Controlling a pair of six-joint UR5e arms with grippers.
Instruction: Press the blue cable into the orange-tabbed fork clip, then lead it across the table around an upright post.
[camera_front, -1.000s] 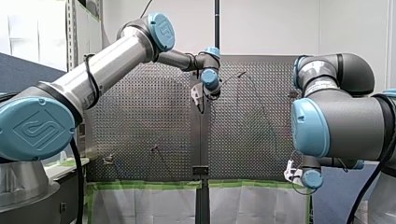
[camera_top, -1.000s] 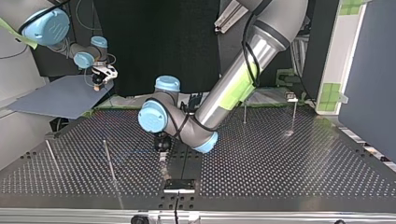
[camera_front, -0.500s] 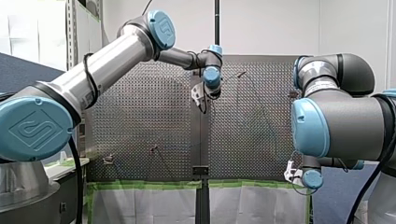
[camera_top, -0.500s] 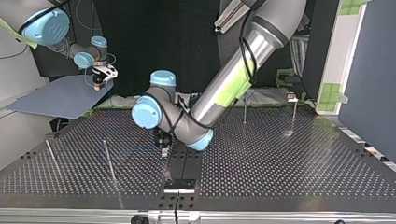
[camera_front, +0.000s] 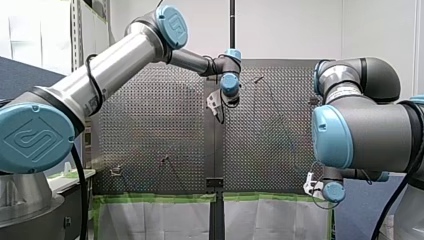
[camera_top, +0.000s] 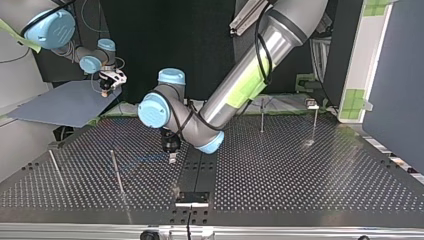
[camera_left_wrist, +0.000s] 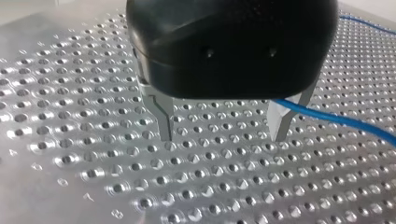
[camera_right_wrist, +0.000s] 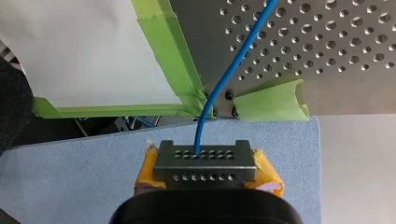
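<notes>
Pointing down at the perforated metal counter (camera_left_wrist: 70, 140), the robot's black left gripper (camera_left_wrist: 223, 135) holds its two bare metal fingers (camera_left_wrist: 164, 122) spread wide apart with nothing between them, their tips close to the dotted surface. The thin blue cable (camera_left_wrist: 345, 122) comes out from under the gripper's body at the outer side of one finger and runs away over the counter; whether it touches that finger cannot be told. In the top view this gripper hangs near the middle of the counter, just to the left of the dark centre strip, with thin upright metal posts (camera_top: 116, 172) standing well apart on either side of it. The robot's right gripper (camera_right_wrist: 205, 154) stays off the counter, above a blue-grey sheet (camera_right_wrist: 70, 168) beyond the counter's corner. Its fingers, with yellow pads (camera_right_wrist: 268, 175), are closed on the holed metal plate; the blue cable leaves this plate, rises past strips of green tape (camera_right_wrist: 173, 51) at the counter's edge and goes on across the perforated surface.
</notes>
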